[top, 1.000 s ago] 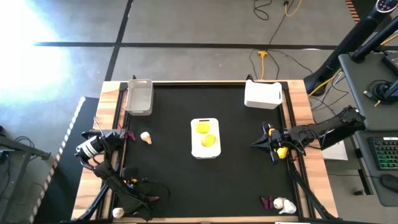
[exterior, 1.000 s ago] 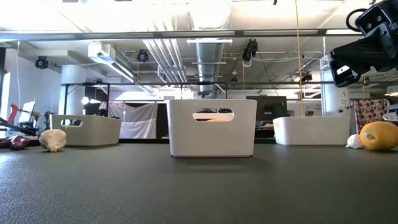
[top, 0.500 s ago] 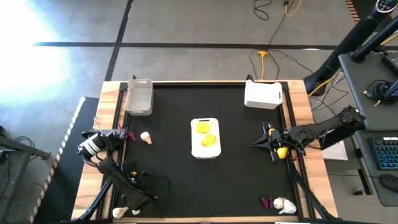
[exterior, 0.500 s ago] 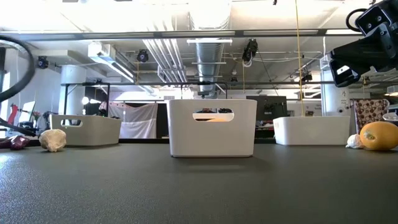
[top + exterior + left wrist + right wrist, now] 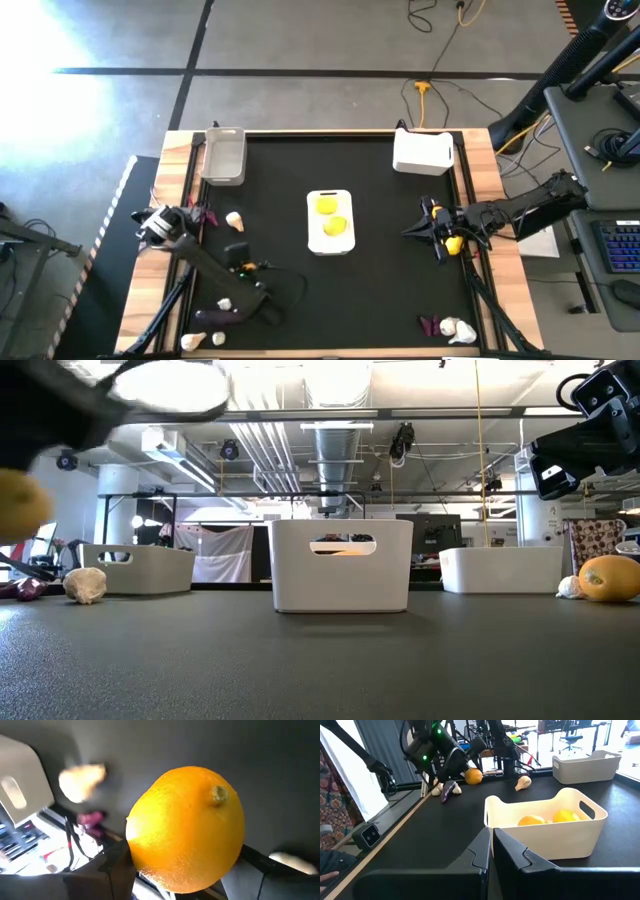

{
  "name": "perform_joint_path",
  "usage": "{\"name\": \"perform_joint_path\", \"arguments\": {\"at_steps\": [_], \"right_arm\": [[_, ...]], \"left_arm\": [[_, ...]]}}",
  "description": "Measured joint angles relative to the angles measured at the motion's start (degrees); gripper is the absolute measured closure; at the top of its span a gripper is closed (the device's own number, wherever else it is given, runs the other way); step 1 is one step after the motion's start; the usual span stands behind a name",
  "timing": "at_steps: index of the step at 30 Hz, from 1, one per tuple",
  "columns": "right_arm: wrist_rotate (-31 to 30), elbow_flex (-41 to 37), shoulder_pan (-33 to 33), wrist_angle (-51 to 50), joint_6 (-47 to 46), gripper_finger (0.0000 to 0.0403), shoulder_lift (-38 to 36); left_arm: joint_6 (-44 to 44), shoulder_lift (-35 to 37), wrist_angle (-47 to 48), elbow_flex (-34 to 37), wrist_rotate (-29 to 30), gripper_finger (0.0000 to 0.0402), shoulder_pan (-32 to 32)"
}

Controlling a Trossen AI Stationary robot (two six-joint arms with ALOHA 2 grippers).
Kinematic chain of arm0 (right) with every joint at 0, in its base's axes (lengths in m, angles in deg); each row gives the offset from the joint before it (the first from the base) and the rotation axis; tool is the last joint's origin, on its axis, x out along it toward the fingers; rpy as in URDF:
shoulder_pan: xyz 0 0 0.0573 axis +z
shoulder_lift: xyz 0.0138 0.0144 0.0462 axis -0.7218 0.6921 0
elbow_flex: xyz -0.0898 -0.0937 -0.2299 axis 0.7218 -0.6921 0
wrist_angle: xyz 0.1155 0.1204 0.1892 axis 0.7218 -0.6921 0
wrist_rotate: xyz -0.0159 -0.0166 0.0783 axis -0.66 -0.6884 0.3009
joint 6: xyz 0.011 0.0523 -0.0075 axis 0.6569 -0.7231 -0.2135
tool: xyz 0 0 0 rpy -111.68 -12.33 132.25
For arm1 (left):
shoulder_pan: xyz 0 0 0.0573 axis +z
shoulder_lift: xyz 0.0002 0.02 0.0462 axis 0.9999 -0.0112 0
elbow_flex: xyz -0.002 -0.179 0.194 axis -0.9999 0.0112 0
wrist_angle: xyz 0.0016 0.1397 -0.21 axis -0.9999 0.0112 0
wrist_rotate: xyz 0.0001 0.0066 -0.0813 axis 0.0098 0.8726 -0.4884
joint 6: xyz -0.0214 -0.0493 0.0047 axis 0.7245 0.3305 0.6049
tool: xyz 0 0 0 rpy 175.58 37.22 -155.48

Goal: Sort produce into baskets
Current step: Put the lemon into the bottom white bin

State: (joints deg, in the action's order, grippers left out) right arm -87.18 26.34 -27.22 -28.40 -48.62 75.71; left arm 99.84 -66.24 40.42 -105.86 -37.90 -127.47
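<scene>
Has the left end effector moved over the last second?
Yes. In the high view the left end effector, holding an orange fruit, has swung from the table's near left corner toward the middle basket.

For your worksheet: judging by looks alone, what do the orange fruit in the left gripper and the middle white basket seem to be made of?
The round orange fruit looks like moulded plastic: evenly dimpled, slightly glossy skin with a small stem nub. The white rectangular middle basket looks like smooth matte plastic, with rounded corners and a cut-out handle slot. Neither material is certain.

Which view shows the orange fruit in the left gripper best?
The left wrist view: the orange fruit fills it, stem visible. The right wrist view shows it small, the low view a blurred edge, the high view barely.
</scene>
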Motion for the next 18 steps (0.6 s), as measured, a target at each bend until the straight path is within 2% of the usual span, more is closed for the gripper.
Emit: {"name": "perform_joint_path", "arguments": {"at_steps": [9, 18], "right_arm": [[-0.01, 0.0, 0.0, -0.02, 0.0, 0.039, -0.01], [0.01, -0.01, -0.02, -0.02, 0.0, 0.039, 0.01]], "left_arm": [[1.33, 0.02, 0.5, -9.07, 10.01, 0.0182, 7.16], [-6.68, 0.02, 0.49, -14.09, 17.43, 0.0181, 10.68]]}}
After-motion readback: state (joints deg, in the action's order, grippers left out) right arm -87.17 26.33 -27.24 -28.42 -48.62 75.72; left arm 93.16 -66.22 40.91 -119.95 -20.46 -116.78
